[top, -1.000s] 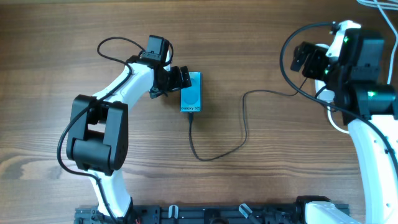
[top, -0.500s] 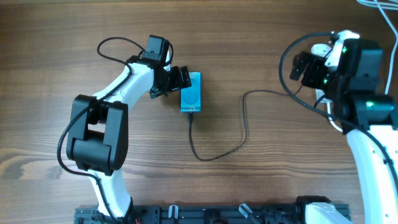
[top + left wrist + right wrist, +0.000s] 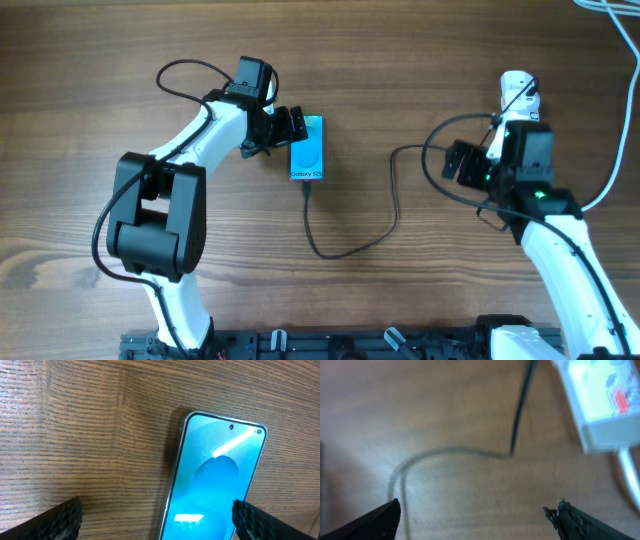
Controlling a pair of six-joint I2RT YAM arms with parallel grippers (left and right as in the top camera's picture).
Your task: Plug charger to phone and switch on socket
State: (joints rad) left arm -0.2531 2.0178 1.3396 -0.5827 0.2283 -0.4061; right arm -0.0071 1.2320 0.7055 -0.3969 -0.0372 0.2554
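The phone point(image 3: 308, 150) lies flat on the wooden table point(image 3: 420, 60), its screen lit cyan. Black letters at the end nearer the robot's base read "Galaxy S25". The thin black cable point(image 3: 395, 205) meets that same end, loops across the table and runs towards the right arm. The overhead view does not show whether its tip is fully seated.

The left gripper point(image 3: 162, 522) is spread wide and holds nothing. In its wrist view the phone lies between the two fingertips, nearer the right-hand one, with its camera-hole end pointing away from them. I cannot tell whether either finger touches it.

The socket point(image 3: 600, 400) is a white strip with a red mark, but the wrist view is too blurred to read any print on it. A thick white lead point(image 3: 630, 477) leaves its near end. The right gripper point(image 3: 480, 525) is also wide open and empty. The socket sits ahead of it and off to one side, beyond its fingertips.
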